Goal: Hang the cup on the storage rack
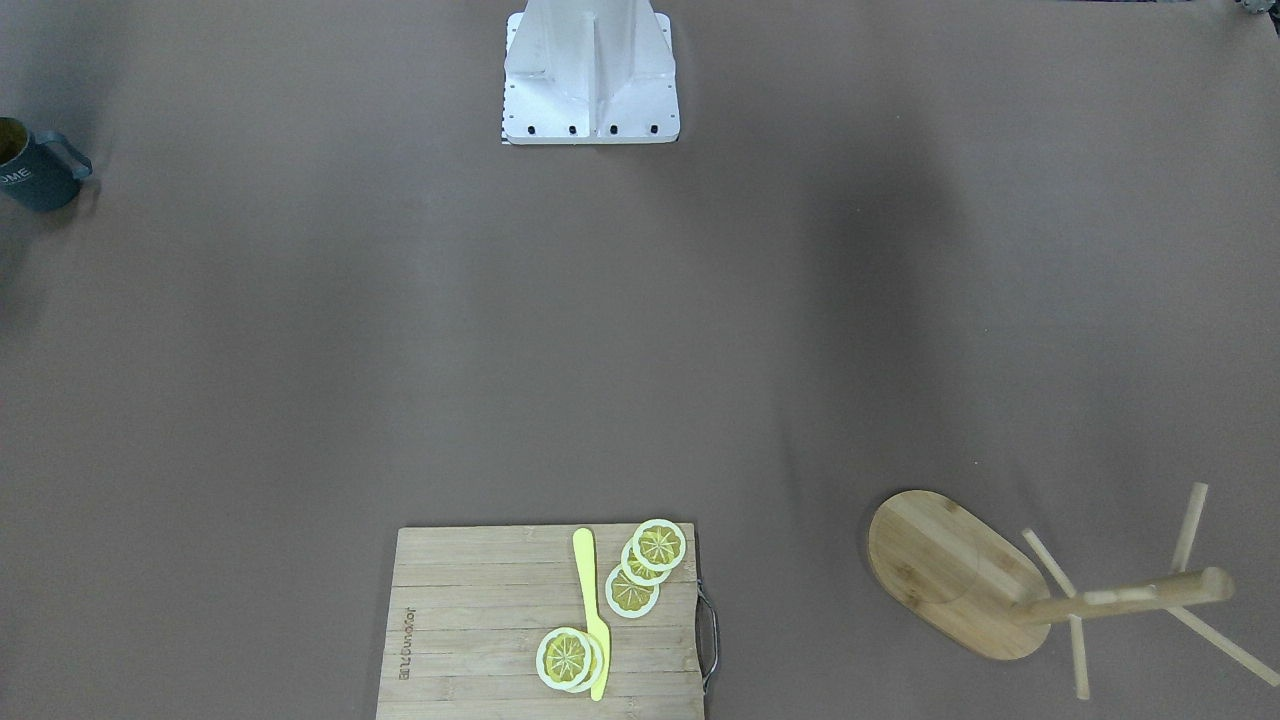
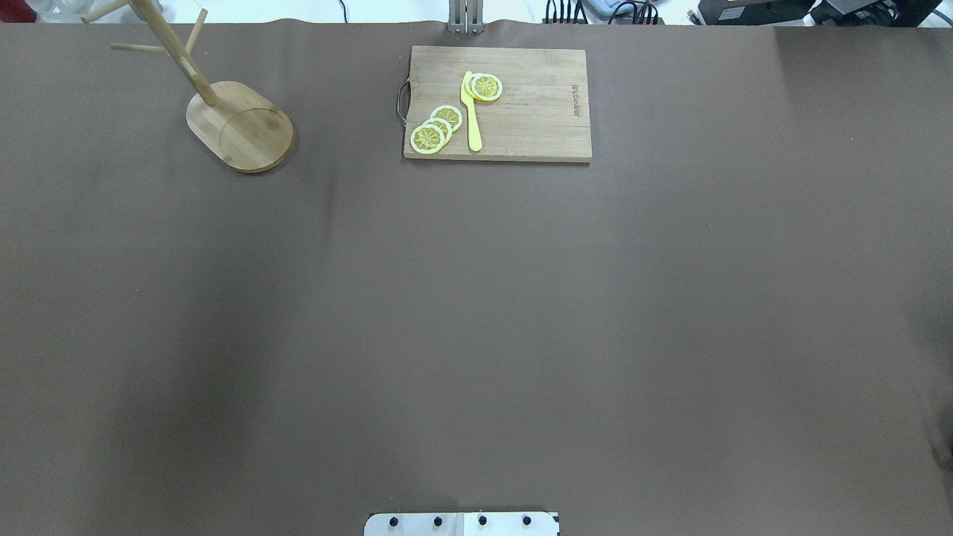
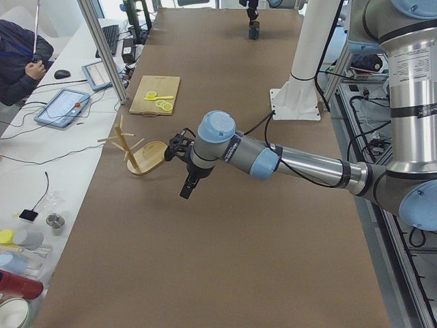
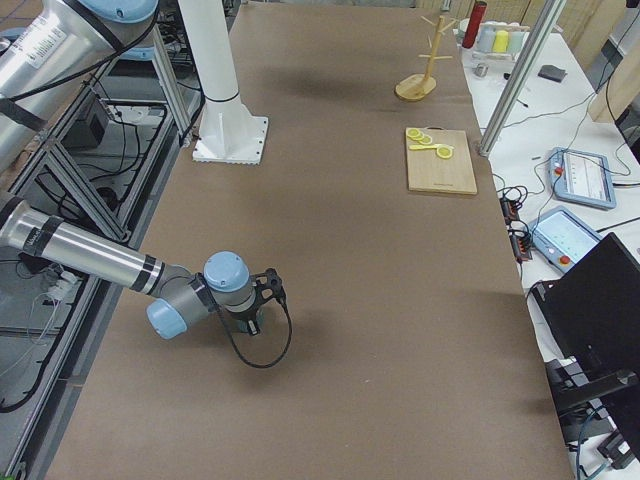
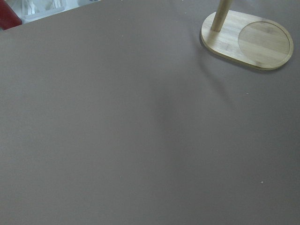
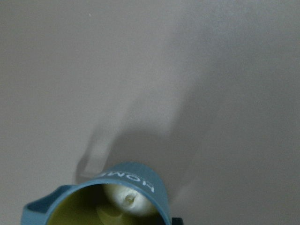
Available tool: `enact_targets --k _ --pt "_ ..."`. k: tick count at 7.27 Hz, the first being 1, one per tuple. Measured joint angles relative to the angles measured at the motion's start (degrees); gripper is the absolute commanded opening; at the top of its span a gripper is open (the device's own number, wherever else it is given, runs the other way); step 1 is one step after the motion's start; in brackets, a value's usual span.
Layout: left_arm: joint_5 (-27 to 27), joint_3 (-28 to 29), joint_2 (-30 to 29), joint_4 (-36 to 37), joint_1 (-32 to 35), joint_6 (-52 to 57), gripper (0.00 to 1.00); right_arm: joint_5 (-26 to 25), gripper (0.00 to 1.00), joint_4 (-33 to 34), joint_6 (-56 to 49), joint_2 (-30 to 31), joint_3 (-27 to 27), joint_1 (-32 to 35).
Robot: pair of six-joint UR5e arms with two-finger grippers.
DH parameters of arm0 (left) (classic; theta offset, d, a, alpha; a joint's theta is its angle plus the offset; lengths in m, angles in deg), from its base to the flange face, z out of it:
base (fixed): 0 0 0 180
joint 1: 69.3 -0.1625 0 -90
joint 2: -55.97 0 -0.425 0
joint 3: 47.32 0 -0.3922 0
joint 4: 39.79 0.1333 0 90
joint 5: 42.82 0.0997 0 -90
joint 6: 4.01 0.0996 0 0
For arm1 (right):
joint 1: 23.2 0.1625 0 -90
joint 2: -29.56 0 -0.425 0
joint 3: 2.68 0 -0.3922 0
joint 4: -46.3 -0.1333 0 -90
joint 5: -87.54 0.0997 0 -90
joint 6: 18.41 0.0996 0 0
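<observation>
The dark teal cup stands upright near the table's end on my right side. In the right wrist view it lies at the bottom edge, its yellowish inside showing. The bamboo storage rack stands at the far corner on my left side, and also shows from overhead and in the left wrist view. My right gripper grips the cup's rim. My left gripper hovers over bare table short of the rack. I cannot tell whether either gripper is open or shut.
A rectangular wooden cutting board with lemon slices and a yellow knife lies at the far middle edge. The robot's white base stands at the near edge. Desks with tablets and bottles border the far side.
</observation>
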Motion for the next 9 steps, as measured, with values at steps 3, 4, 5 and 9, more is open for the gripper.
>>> enact_targets --k 3,4,5,9 --pt "0.01 0.02 -0.09 0.00 0.00 -0.03 1.00 3.70 0.00 2.14 0.65 -3.48 -0.12 4.89" --pt "0.01 0.05 -0.11 0.00 -0.02 -0.03 1.00 4.99 0.00 5.75 0.70 -5.69 -0.70 7.69" --pt "0.01 0.05 -0.10 0.00 -0.03 -0.04 1.00 5.66 0.00 9.84 0.71 -8.27 -1.27 9.85" --pt "-0.07 0.11 0.04 -0.09 -0.04 -0.01 1.00 5.86 0.00 29.26 0.80 -19.98 -4.93 15.03"
